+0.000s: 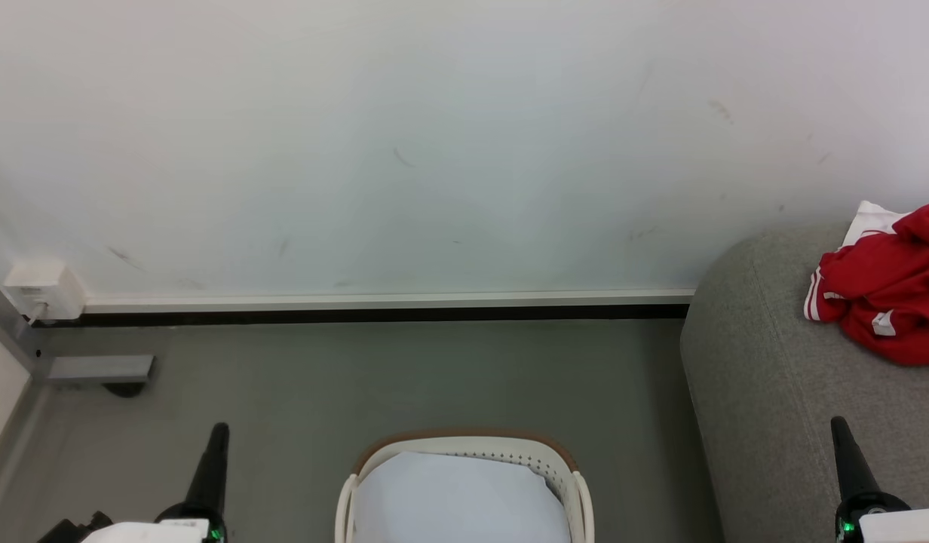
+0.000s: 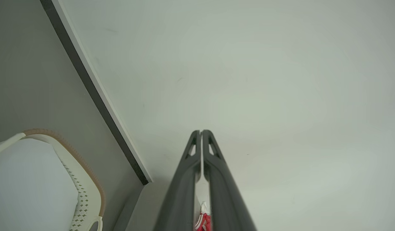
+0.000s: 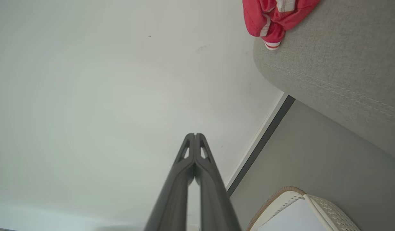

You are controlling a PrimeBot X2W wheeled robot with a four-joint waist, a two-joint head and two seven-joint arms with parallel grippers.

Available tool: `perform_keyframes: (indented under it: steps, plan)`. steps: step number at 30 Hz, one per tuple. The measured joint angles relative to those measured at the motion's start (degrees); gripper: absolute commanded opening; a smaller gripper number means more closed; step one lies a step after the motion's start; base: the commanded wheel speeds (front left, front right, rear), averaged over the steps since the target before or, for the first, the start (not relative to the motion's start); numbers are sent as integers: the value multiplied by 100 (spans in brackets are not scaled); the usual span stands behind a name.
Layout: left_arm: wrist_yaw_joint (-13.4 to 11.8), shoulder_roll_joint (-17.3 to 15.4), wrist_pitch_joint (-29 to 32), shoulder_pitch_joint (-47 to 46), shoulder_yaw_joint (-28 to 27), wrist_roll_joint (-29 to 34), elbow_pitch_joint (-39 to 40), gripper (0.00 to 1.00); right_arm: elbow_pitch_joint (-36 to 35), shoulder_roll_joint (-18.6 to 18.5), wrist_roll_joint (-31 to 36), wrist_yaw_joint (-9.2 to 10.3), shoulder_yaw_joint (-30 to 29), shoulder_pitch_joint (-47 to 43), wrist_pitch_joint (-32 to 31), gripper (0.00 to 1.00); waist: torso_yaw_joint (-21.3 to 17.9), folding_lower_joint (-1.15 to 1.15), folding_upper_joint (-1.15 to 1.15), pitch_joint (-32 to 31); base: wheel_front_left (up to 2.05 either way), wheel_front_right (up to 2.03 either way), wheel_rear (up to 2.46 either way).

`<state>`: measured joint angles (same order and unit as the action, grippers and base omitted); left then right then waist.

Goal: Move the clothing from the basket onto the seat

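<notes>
A: Start with the big surfaces. What bounds the space?

B: A pale wall [image 1: 434,151] spans the far side, with a white skirting strip [image 1: 389,299] and a dark gap at its foot. Bare grey floor [image 1: 359,377] runs from there toward the robot.

A: And the seat?

B: The seat [image 1: 766,392] takes the right side, in light grey fabric. Its rounded corner meets the wall, and its left edge runs from the wall back toward the robot, with a stitched seam following it.

A: The basket?

B: The basket [image 1: 464,441] stands on the floor at bottom centre, between the two arms. A strip of open floor separates it from the seat. It has white perforated sides, a brown rim and a smooth pale inside. The head view's bottom edge cuts it off, so I cannot tell its long axis.

A: Where is the clothing?

B: The clothing [image 1: 887,302] lies on the seat's far end near the wall, a crumpled bright red heap with white trim. A white-striped cuff points toward the seat's rounded left edge. The heap is cropped at the right, so its long axis is unclear.

A: The arms?

B: The left end effector [image 1: 219,431] is low left over the floor. The right end effector [image 1: 838,422] is low right against the seat's near part. Both are closed, fingers pressed together, gripping nothing and pointing toward the wall.
</notes>
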<state>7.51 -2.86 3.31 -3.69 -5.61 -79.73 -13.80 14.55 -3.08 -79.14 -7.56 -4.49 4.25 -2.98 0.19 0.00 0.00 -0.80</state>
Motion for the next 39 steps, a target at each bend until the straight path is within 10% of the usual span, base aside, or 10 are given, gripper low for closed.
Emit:
perform_keyframes:
  steps: [39]
  plan:
    - [0,5,322,-237,-89,-1222,-27,0,-38,1,-1348,0,-169,158,-335,0,-20,0,0,98,0,0,0]
